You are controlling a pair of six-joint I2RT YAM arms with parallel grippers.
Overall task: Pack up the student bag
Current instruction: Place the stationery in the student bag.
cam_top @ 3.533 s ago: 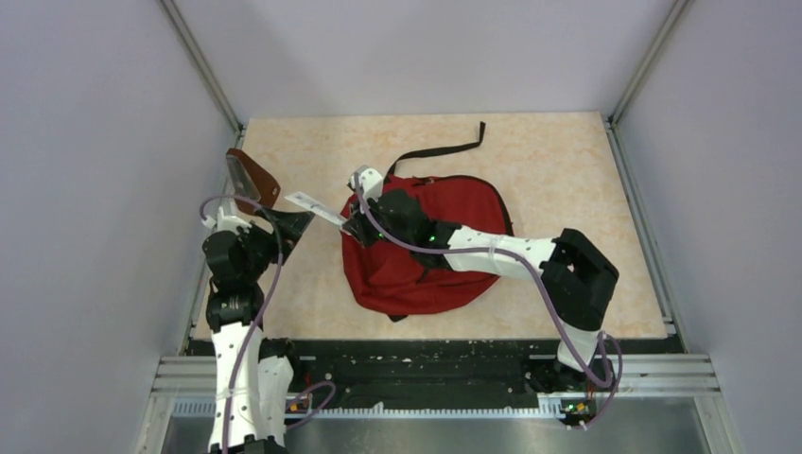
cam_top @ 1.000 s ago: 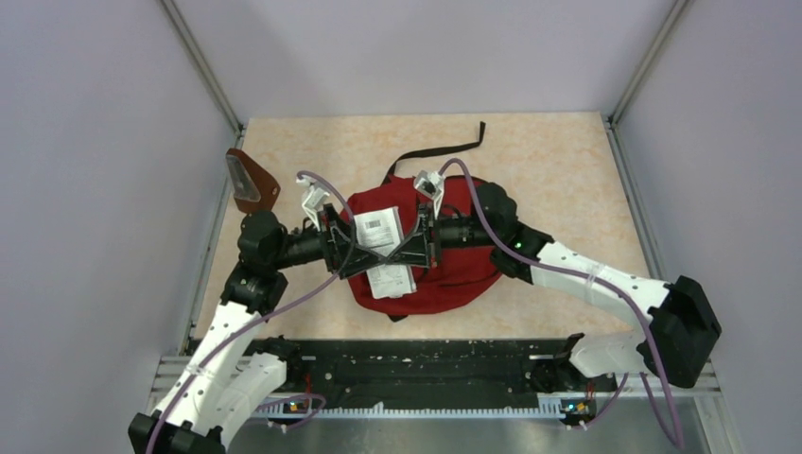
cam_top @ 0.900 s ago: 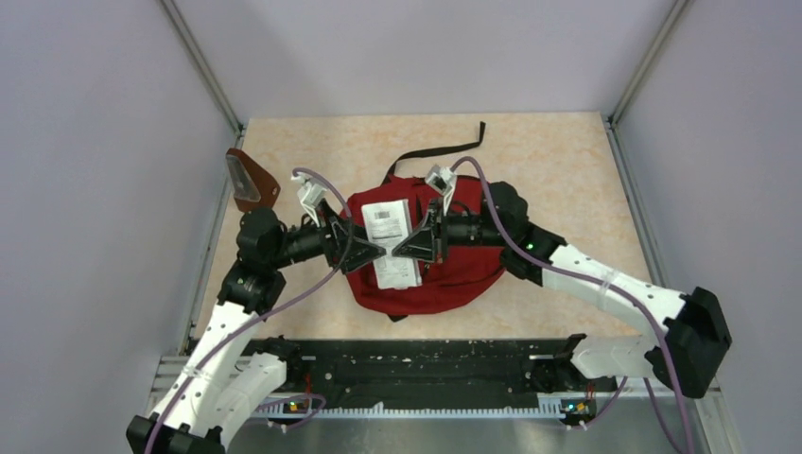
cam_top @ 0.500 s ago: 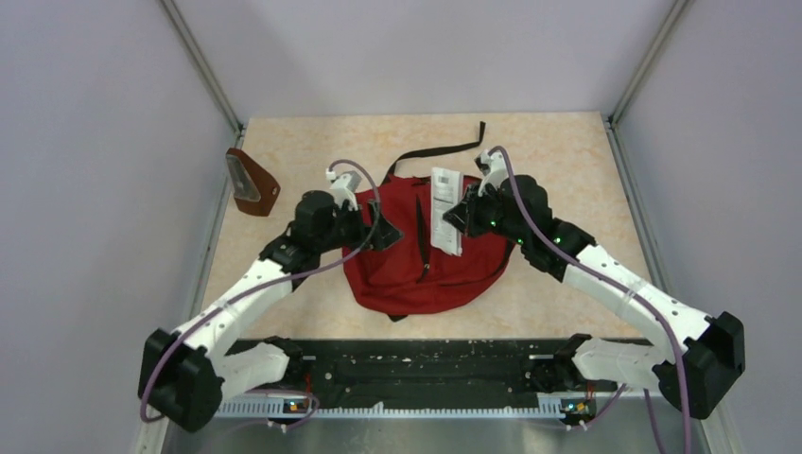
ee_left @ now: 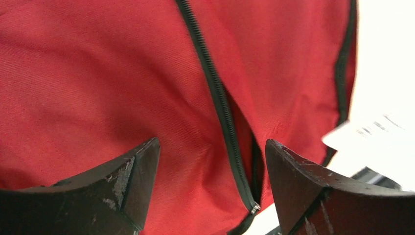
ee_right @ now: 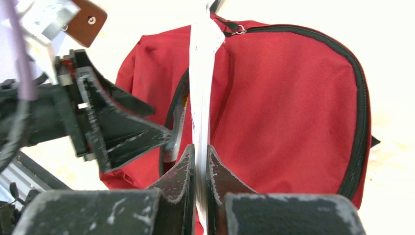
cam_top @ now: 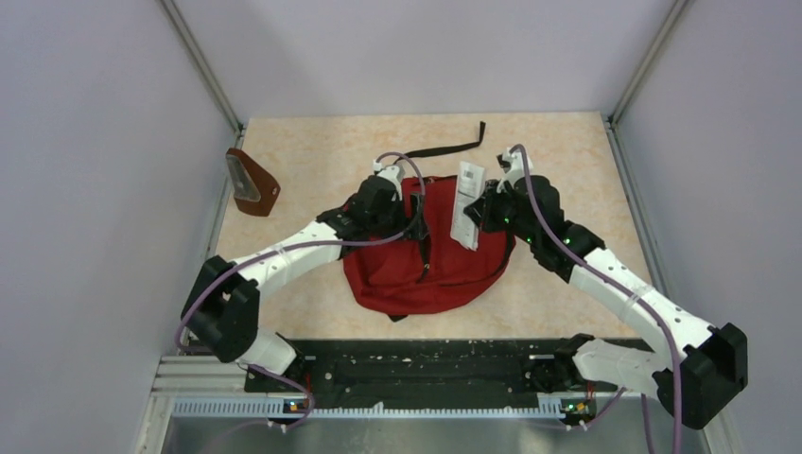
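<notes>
The student bag [cam_top: 426, 255] was found lying flat at the middle of the bench [cam_top: 567, 170], with its front zip [ee_left: 215, 93] partly undone, so that a narrow dark slit was shown in the left wrist view. A black strap [cam_top: 444, 148] was trailed from its far end.

The white packet [cam_top: 466, 204] had just been given up by the left end effector [cam_top: 413, 219]. A second before, it had been pinched from both sides and laid flat over the bag. Now it was clamped by the right end effector [ee_right: 200, 149] alone and turned on edge above the far right part of the bag, the jaws being closed tight on its lower edge. The left end effector had been spread wide, empty, and brought low over the zip, with one finger to each side of the slit.

The handover was thereby judged complete. The packet was not yet inside, and the slit would probably have to be widened before it could be slid in.

Against the earliest frame, the left arm had been swung from beside the brown pouch [cam_top: 251, 182] across to the bag, while the right arm had been drawn back and stretched out. The pouch and the bag were left where they had been.
</notes>
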